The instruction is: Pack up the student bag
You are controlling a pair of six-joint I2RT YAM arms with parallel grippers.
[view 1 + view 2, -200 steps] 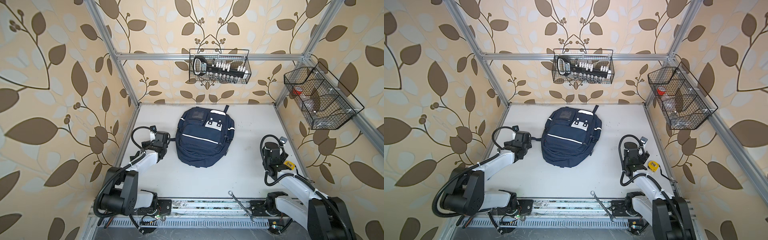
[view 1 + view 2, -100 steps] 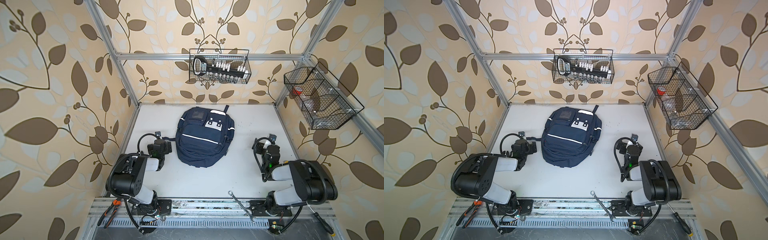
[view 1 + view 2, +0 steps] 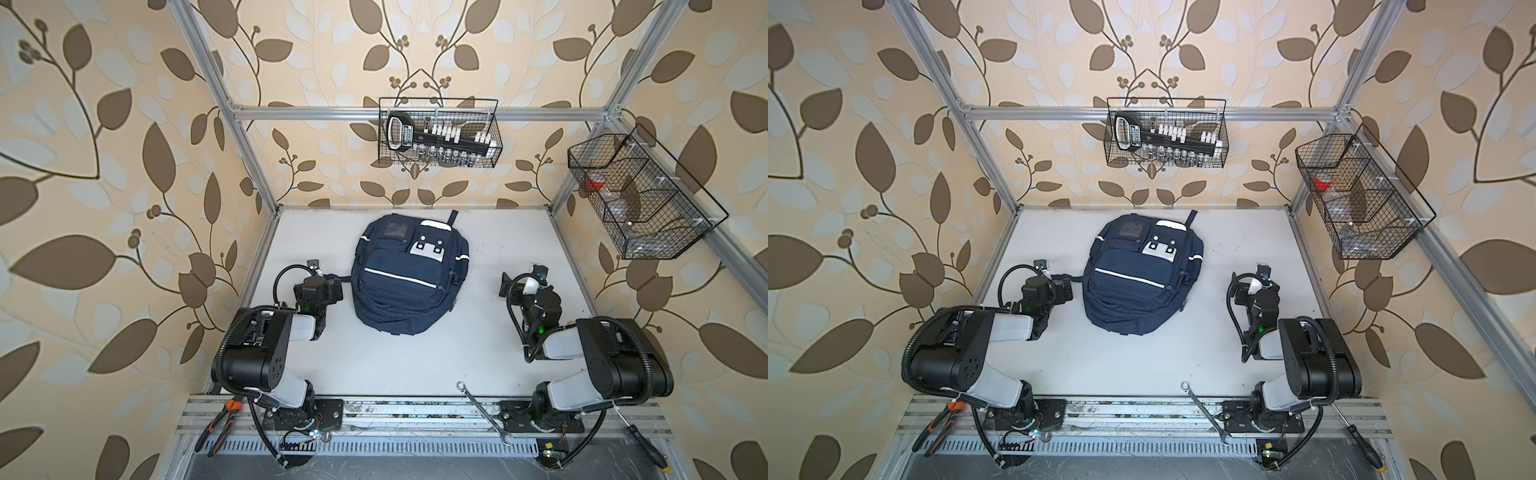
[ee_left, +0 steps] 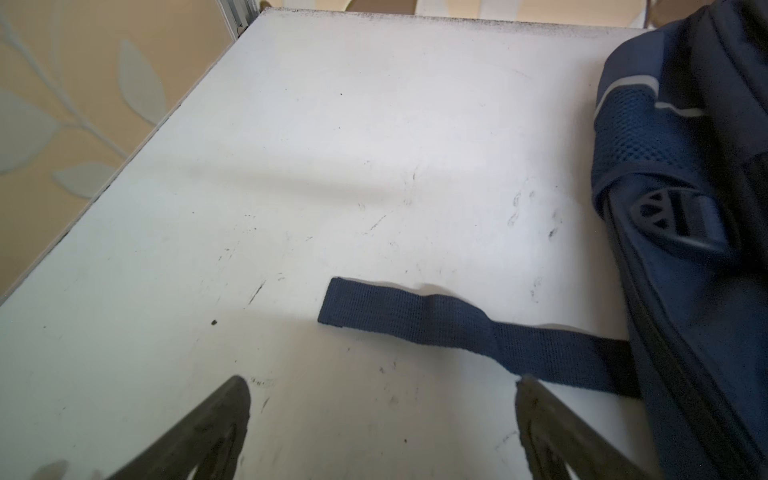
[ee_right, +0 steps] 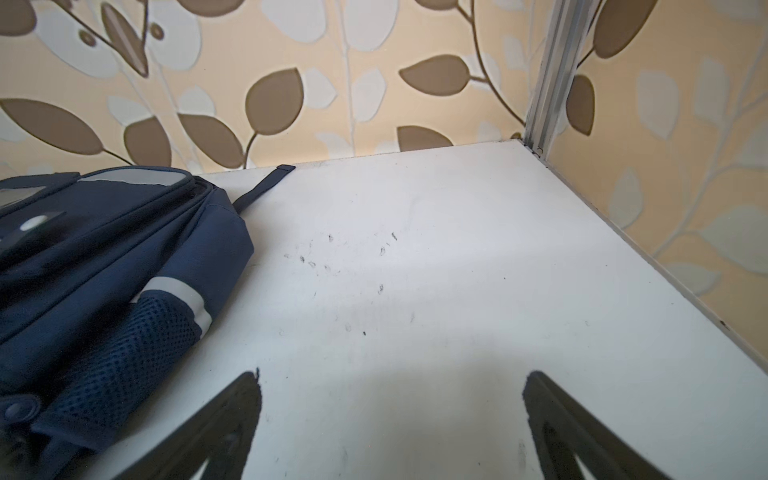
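Observation:
The student bag [image 3: 409, 274] [image 3: 1142, 274], navy with white stripes and a white patch, lies flat on the white table, closed, its top toward the back wall. My left gripper [image 3: 320, 283] [image 4: 382, 379] hovers low beside the bag's left side, open and empty. One of the bag's loose straps [image 4: 436, 316] lies on the table just ahead of its fingertips. My right gripper [image 3: 520, 286] [image 5: 394, 374] stands open and empty over bare table, well to the right of the bag [image 5: 104, 270]. What is inside the bag is hidden.
A wire basket [image 3: 438, 137] holding a socket set hangs on the back wall. Another wire basket [image 3: 640, 199] hangs on the right wall. On the front rail lie a wrench [image 3: 484, 411], pliers [image 3: 220, 424] and a screwdriver [image 3: 644, 444].
Both arms have folded back, elbows raised, from a stretched-out pose. Both grippers stay beside the bag, and the right one now sits a little farther back. The bag has not moved.

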